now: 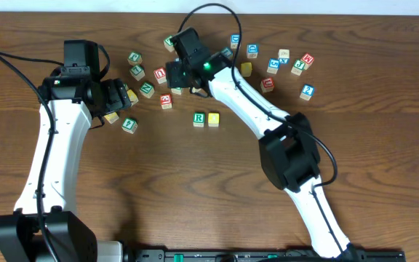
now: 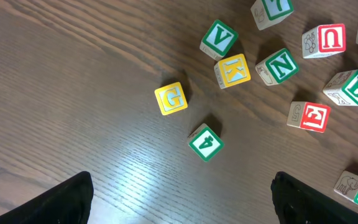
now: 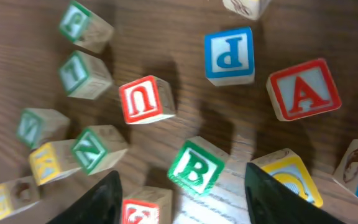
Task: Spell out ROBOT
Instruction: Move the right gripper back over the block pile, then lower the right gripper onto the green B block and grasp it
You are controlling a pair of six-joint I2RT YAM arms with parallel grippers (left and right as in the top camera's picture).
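You are holding the left gripper (image 2: 180, 193) at the left, spread wide and empty, clear of the work. Your right gripper (image 3: 182, 199) is hovering above the green B cube (image 3: 194, 168) farther back, jaws apart, not yet pinching. The R cube (image 1: 199, 118) and yellow cube (image 1: 214, 119) are sitting side by side at centre, starting the word.

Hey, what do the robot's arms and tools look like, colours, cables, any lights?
The white-and-black left arm and right arm share smooth white link shells joined by boxy black joint housings. Thin black cables trail along them. A small green light glows near the right arm's wrist. The left tool and right tool have plain matte black fingers; no markings show.
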